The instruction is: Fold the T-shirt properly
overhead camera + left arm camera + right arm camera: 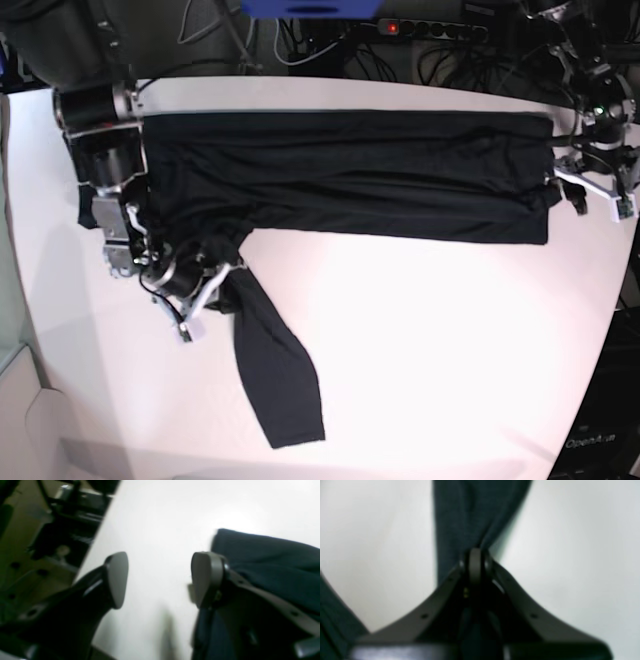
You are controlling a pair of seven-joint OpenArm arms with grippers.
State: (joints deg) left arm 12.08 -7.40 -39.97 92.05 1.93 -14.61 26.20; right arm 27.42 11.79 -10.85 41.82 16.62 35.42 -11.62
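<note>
At the left of the base view the right arm lies over the white table (430,330), its motor housings stacked along the left end of the T-shirt (350,175). The right pincer (205,290) sits where a long sleeve (275,380) leaves the body of the shirt. The right wrist view shows its jaws pressed together on a gathered fold of the dark cloth (472,517), which fans out above the tips.

The T-shirt is spread flat with its long axis running left to right across the far half of the table. The body forms a wide dark band from the right arm's housings to the far right edge. The sleeve points away from it, slanting toward the near edge and slightly rightward, its cuff end well apart from the body.

Beyond the far table edge lie tangled cables and a black power strip (430,28) with a red lit switch; a blue object shows at the top edge.

At the right, the left pincer (585,195) stands at the right end of the shirt. The left wrist view shows its grey pads (117,580) wide apart with bare table between them, holding nothing; dark blue cloth lies just beside and behind the right-hand pad. A table edge and dark frame parts show at the left of that view.

Low at the right edge of the base view, faint lettering reads "OpenArm"
</note>
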